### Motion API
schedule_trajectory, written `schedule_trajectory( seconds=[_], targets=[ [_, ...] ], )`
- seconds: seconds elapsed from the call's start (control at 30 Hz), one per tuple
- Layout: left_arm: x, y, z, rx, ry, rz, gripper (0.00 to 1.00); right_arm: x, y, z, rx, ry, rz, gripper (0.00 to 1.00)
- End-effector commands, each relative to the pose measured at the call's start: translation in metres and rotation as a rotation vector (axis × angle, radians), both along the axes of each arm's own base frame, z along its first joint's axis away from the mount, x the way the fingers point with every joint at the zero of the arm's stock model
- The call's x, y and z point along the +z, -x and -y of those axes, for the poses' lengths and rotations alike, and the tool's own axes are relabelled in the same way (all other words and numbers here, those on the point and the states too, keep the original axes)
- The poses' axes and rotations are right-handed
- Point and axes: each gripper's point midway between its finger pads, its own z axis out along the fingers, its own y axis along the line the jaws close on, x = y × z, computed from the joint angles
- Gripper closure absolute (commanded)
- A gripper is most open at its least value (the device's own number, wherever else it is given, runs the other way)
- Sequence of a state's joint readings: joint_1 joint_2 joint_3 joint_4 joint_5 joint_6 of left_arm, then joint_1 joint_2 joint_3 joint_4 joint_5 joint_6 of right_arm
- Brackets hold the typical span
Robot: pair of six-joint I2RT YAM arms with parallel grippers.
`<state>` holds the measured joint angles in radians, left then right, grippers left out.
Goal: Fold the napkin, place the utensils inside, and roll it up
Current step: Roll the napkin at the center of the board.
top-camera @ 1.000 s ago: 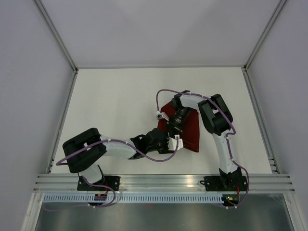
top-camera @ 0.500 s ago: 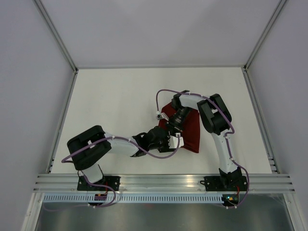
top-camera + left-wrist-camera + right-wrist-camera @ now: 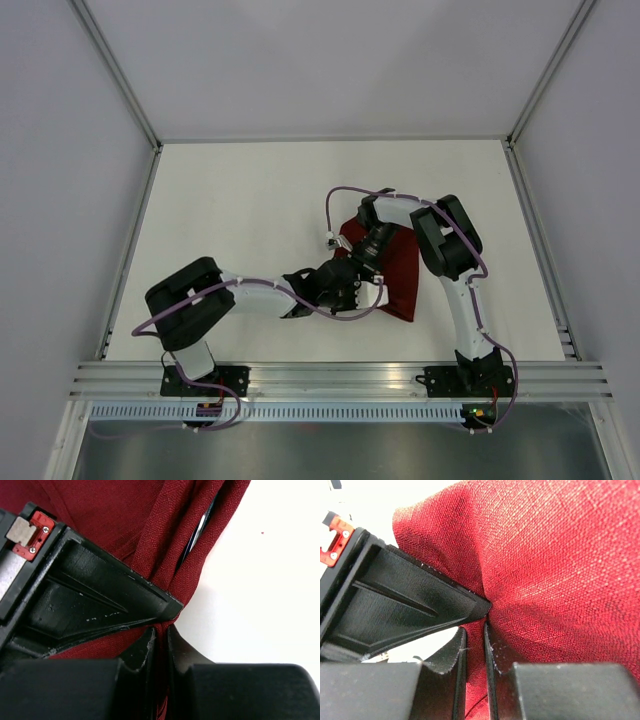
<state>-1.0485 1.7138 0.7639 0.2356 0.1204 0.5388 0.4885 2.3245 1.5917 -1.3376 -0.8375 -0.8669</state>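
The dark red napkin (image 3: pixel 402 268) lies bunched and folded right of the table's middle. My left gripper (image 3: pixel 352 290) reaches in from the left and is shut on its near-left edge. The left wrist view shows a thin pleat of napkin (image 3: pixel 150 520) pinched between the jaws of that gripper (image 3: pixel 161 630). A pale sliver of a utensil (image 3: pixel 201 524) shows inside a fold. My right gripper (image 3: pixel 363 260) comes down from behind onto the cloth's left side. In the right wrist view it (image 3: pixel 475 627) is shut on a ridge of napkin (image 3: pixel 560 555).
The white table (image 3: pixel 230 220) is bounded by grey walls on three sides and by an aluminium rail (image 3: pixel 340 378) at the near edge. Purple cables (image 3: pixel 345 190) loop off both arms. The two wrists sit close together over the cloth.
My left gripper has shut on the napkin's edge after standing open. The left arm has edged right toward the cloth. The right gripper keeps its hold, nearly still.
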Motion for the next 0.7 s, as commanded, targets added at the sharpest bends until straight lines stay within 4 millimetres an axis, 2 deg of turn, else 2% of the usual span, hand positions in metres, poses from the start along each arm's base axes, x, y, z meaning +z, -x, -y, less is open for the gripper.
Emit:
schedule_trajectory(
  seconds=[0.0,0.07,0.1,0.17,0.2,0.23,0.33,0.53,0.67],
  targets=[
    [-0.009,0.012,0.002,-0.013,-0.056,-0.125,0.92,-0.06,-0.039,0.022,0.115,0.078,0.28,0.84],
    [-0.015,0.015,0.002,-0.007,-0.078,-0.179,0.97,-0.059,-0.042,0.021,0.094,0.075,0.298,0.75],
    [-0.012,0.012,0.007,-0.003,-0.077,-0.194,0.98,-0.054,-0.044,0.02,0.09,0.066,0.312,0.73],
    [-0.023,0.019,-0.001,0.027,-0.129,-0.294,0.98,-0.045,-0.048,0.018,0.074,0.049,0.342,0.64],
    [-0.017,0.014,0.004,0.035,-0.114,-0.322,0.98,-0.042,-0.049,0.017,0.066,0.043,0.353,0.61],
    [-0.02,0.017,0.0,0.047,-0.132,-0.354,0.98,-0.04,-0.049,0.019,0.052,0.046,0.356,0.56],
    [-0.021,0.018,0.001,0.054,-0.126,-0.391,0.98,-0.028,-0.057,0.019,0.023,0.02,0.398,0.48],
    [-0.02,0.018,0.002,0.099,-0.108,-0.512,0.98,-0.001,-0.074,0.025,-0.067,-0.035,0.436,0.41],
    [-0.02,0.019,0.003,0.104,-0.114,-0.585,0.98,0.014,-0.092,0.035,-0.168,-0.075,0.459,0.41]
  ],
)
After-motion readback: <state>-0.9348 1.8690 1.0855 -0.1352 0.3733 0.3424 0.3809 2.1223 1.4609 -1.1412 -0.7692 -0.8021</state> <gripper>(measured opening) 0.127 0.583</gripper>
